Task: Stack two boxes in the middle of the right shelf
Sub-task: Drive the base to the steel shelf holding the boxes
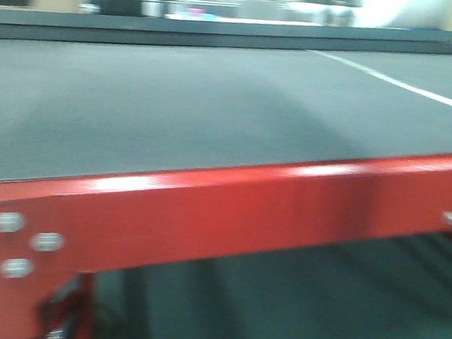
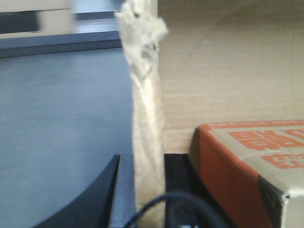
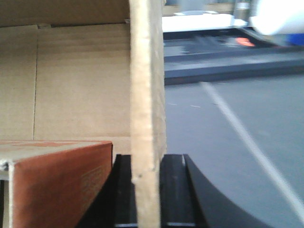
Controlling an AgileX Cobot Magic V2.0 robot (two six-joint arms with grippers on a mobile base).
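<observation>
Front and wrist views during the carrying step. The largest element was the dark grey table (image 1: 215, 112), which filled the upper and middle part of the blurred front view. Its red front rail (image 1: 230, 210) ran across the lower half, and a white line (image 1: 402, 84) crossed the upper right. No stainless-steel shelf appeared in any view.

An open brown cardboard box (image 2: 228, 71) was the only task item in view. It took up the right half of the left wrist view and the left half of the right wrist view, with grey table surface beyond it in both. A second box could not be seen. Inside the box, at the lower edge of both wrist views, lay a smaller orange-and-tan printed carton (image 2: 247, 166).

The left gripper (image 2: 145, 190) was closed on one upright wall of the box, whose top edge was frayed and crumpled. The right gripper (image 3: 147, 190) was closed on another upright wall, with black fingers flush against either face.

Judged step: the box was held in a two-arm grasp, away from its destination and not yet placed. The next move would call for bringing the steel shelf into view and keeping both grips even, since the thin walls could bend or tear, then lowering the box level onto the middle tier.
</observation>
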